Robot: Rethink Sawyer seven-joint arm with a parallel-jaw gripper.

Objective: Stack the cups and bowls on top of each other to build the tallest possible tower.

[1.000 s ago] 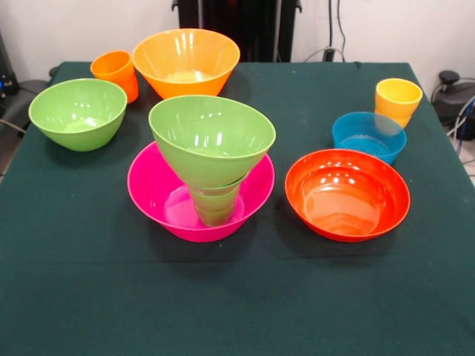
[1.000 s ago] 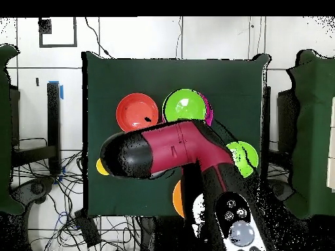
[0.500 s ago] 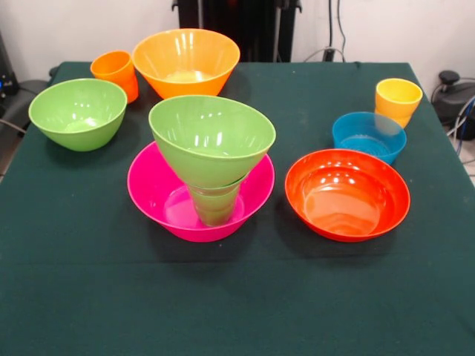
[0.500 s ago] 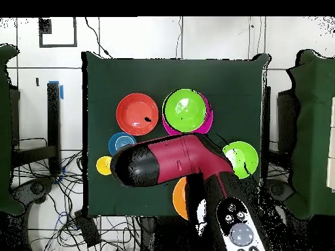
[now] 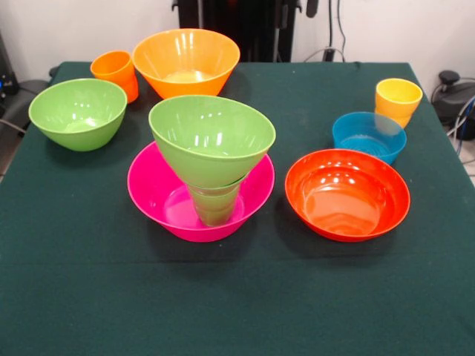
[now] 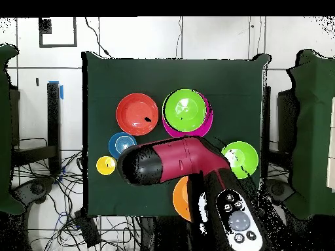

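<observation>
Leaning light green bowl (image 5: 211, 137) atop green cup (image 5: 215, 204) inside pink bowl (image 5: 152, 196).

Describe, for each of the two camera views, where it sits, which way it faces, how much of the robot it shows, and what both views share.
Front view: across the table, facing the robot's side; looks at the pink bowl holding the stack; only the gripper's fingertips show at the top edge.
Overhead view: above, looking straight down; the red and black arm crosses the table.
Shared: pink bowl, red-orange bowl, yellow cup.

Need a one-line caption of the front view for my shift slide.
Light green bowl tilts atop a green cup in the pink bowl; six pieces remain loose on the table.
</observation>
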